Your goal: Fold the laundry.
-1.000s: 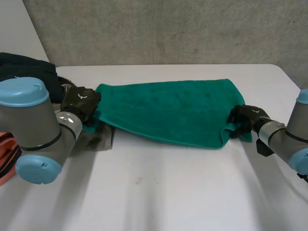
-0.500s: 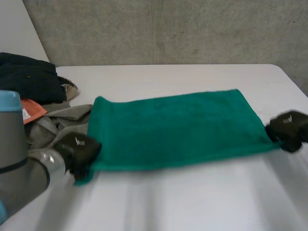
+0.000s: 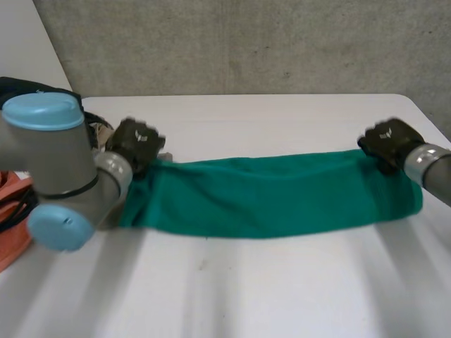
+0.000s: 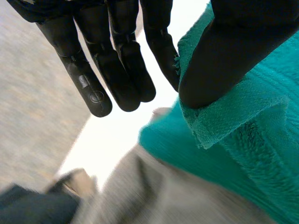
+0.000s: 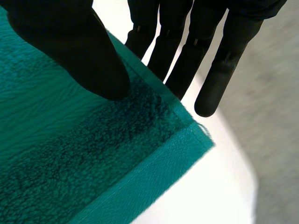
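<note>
A green towel (image 3: 271, 197) stretches across the white table (image 3: 232, 289) as a long band between my two hands. My left hand (image 3: 136, 143) is at its far left corner. In the left wrist view the thumb (image 4: 224, 60) pinches the towel (image 4: 243, 140) corner against the straight fingers (image 4: 121, 60). My right hand (image 3: 386, 143) holds the far right corner. In the right wrist view its thumb (image 5: 79, 51) presses the towel (image 5: 70, 154) near its hemmed corner against the fingers (image 5: 173, 46) behind it.
A pile of other laundry lies at the table's left end: a dark garment (image 3: 28, 88), grey cloth (image 4: 154, 196) under my left hand, and something orange (image 3: 10, 225) at the left edge. A concrete wall (image 3: 239, 42) runs behind the table.
Both hands have swung from the near side to the far side with the towel's corners. The towel, spread wide before, now lies as a narrower band.
</note>
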You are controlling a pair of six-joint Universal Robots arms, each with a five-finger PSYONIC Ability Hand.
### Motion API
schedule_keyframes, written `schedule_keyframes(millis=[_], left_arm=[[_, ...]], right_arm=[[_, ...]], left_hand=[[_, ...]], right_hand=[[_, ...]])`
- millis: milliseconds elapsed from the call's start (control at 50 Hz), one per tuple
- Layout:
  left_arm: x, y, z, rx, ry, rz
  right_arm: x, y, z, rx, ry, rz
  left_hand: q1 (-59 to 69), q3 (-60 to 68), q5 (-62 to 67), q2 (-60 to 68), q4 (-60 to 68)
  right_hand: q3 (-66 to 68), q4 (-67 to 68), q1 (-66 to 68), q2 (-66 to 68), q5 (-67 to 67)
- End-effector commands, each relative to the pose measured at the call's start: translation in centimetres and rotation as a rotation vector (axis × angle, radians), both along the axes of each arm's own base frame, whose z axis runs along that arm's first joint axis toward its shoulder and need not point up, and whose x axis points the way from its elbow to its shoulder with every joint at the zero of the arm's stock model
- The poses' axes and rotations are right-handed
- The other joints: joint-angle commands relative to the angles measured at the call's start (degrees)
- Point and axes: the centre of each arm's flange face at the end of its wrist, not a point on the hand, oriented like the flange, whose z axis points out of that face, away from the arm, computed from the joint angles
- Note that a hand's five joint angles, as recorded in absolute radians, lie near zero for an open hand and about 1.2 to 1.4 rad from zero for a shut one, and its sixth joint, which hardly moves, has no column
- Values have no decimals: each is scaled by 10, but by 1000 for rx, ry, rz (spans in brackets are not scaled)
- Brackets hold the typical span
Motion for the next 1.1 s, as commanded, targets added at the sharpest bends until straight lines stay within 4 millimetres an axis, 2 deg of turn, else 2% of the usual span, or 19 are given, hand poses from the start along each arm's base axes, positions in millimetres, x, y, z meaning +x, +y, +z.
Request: schedule_keyframes(millis=[20, 80, 100, 160, 180, 260, 300, 380, 480, 560, 640, 700, 720, 800, 860, 880, 940, 1040, 1100], left_arm=[[-21, -60, 0, -179, 84, -2], [-25, -86, 38, -332, 142, 9], [-23, -94, 74, -447, 196, 19], [-20, -95, 132, -605, 318, 24], [-16, -91, 166, -687, 421, 12], [-12, -75, 217, -755, 635, -80], [-9, -74, 220, -740, 648, -98], [-6, -77, 202, -639, 601, -97], [-4, -81, 156, -472, 542, -71], [-3, -76, 112, -350, 497, -53], [-5, -64, 58, -214, 448, -63], [-2, -56, 31, -147, 410, -56], [0, -48, 15, -103, 378, -50], [8, -23, -16, 1, 287, -43], [15, -3, -25, 69, 234, -40], [21, 13, -27, 111, 204, -40], [29, 38, -29, 181, 152, -45], [52, 93, -24, 336, 12, -53], [62, 114, -21, 413, -71, -68]], right_arm=[[26, -46, 6, -310, -104, -29], [31, -70, 48, -523, -171, -78], [31, -77, 79, -642, -217, -98], [28, -79, 133, -806, -317, -116], [26, -76, 162, -874, -400, -111], [23, -62, 207, -931, -568, -44], [24, -60, 206, -896, -585, -20], [27, -58, 193, -813, -557, -7], [19, -63, 165, -710, -522, -42], [17, -64, 131, -587, -486, -43], [15, -55, 78, -395, -418, -15], [11, -49, 53, -309, -374, -15], [6, -45, 37, -257, -340, -22], [-6, -28, 8, -109, -236, -37], [-14, -12, -5, 3, -162, -35], [-20, 2, -9, 83, -111, -27], [-35, 22, -11, 207, -31, -24], [-65, 71, -3, 450, 151, 9], [-77, 88, 3, 494, 239, 49]], left_hand=[[143, 116, 135, 113, 111], [143, 116, 135, 113, 111], [143, 116, 135, 113, 111], [143, 116, 135, 113, 111], [143, 116, 135, 113, 111], [143, 116, 135, 113, 111], [143, 116, 135, 113, 111], [143, 116, 135, 113, 111], [143, 116, 135, 113, 111], [143, 116, 135, 113, 111], [143, 116, 135, 113, 111], [143, 116, 135, 113, 111], [143, 116, 135, 113, 111], [143, 116, 135, 113, 111], [143, 116, 135, 113, 111], [143, 116, 135, 113, 111], [143, 116, 135, 113, 111], [143, 116, 135, 113, 111], [143, 116, 135, 113, 111]], right_hand=[[118, 114, 153, 124, 115], [118, 114, 153, 124, 115], [118, 114, 153, 124, 115], [118, 114, 153, 124, 115], [118, 114, 153, 124, 115], [118, 114, 153, 124, 115], [118, 114, 153, 124, 115], [118, 114, 153, 124, 115], [118, 114, 153, 124, 115], [118, 114, 153, 124, 115], [118, 114, 153, 124, 115], [118, 114, 153, 124, 115], [118, 114, 153, 124, 115], [118, 114, 153, 124, 115], [118, 114, 153, 124, 115], [118, 114, 153, 124, 115], [118, 114, 153, 124, 115], [118, 114, 153, 124, 115], [118, 114, 153, 124, 115]])
